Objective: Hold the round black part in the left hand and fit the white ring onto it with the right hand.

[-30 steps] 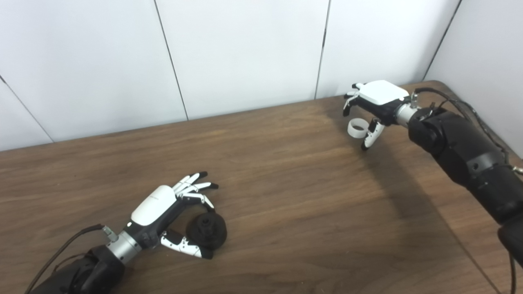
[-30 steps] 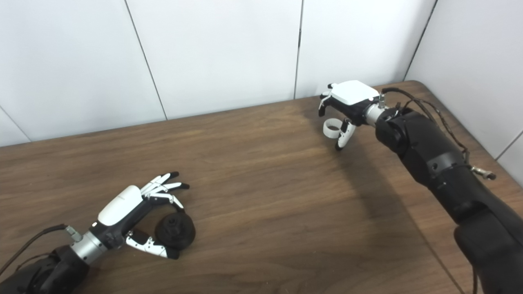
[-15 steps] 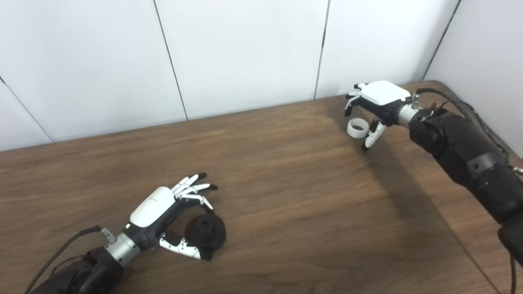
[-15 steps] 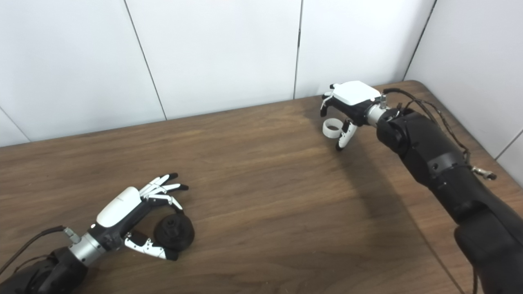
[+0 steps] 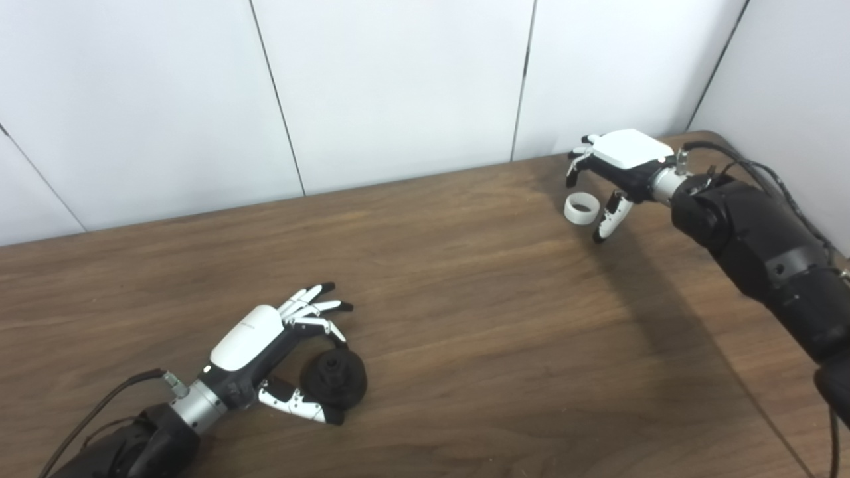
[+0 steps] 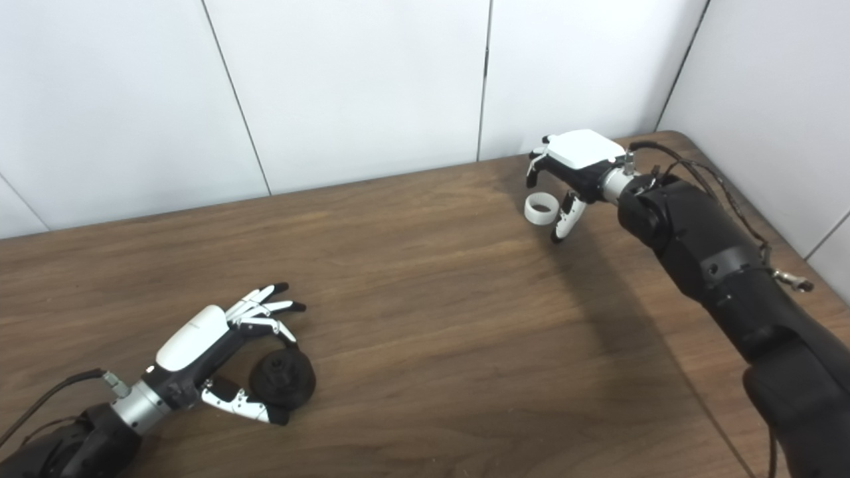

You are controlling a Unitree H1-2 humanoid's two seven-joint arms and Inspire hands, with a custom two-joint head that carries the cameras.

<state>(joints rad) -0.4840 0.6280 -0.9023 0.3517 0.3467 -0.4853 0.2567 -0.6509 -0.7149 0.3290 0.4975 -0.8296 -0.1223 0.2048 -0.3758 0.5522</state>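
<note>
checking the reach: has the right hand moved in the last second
Yes, slightly. The right hand has shifted right, away from the white ring, which stays put on the table.

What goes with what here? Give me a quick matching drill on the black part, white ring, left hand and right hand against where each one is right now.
Things:
1. black part
2. white ring
3. left hand
4. right hand

Places or states:
A. curled around the dark round piece, near the front left of the table
B. lying flat near the far right corner
C. poised over the pale hoop, fingers apart
D. resting on the wood between a thumb and fingers

Pairs: 1-D, 2-B, 3-A, 4-C
</note>
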